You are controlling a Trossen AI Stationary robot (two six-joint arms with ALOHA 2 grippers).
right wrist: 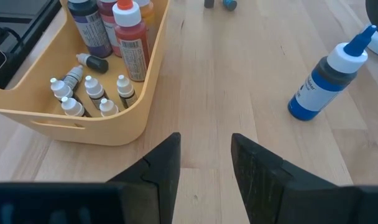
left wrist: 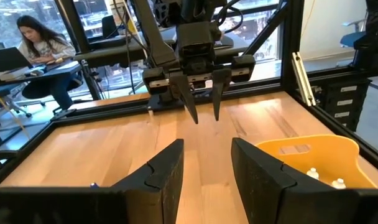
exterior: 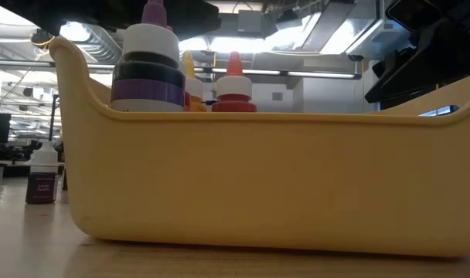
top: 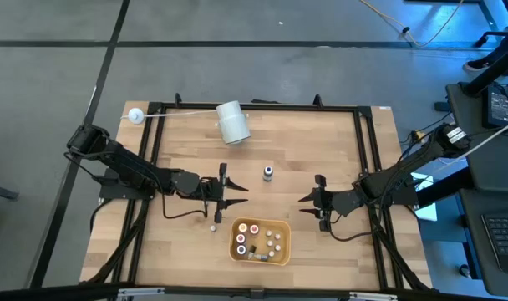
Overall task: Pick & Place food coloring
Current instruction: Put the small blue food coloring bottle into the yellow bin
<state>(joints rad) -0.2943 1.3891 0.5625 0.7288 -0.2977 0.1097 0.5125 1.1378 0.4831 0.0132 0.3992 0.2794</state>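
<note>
I see the left gripper (top: 235,194) well above the table, jaws apart and empty. Just beyond its fingertips sits the yellow bin (top: 283,251), holding most of the food coloring bottles (right wrist: 124,37); one blue-capped bottle (right wrist: 329,74) stands outside it. The right gripper (top: 308,199) faces the left across the bin, jaws apart, empty.

So we've got both arms reaching in toward the middle, facing each other across a gap. Our left hand (top: 234,194) sits with its fingers (left wrist: 166,171) parted and nothing between them. Our right hand (top: 308,201) mirrors it, fingers (right wrist: 257,165) spread a bit too, also holding nothing. Both arms stretch in from the outer sides with bent elbows, wrists about level.
</note>
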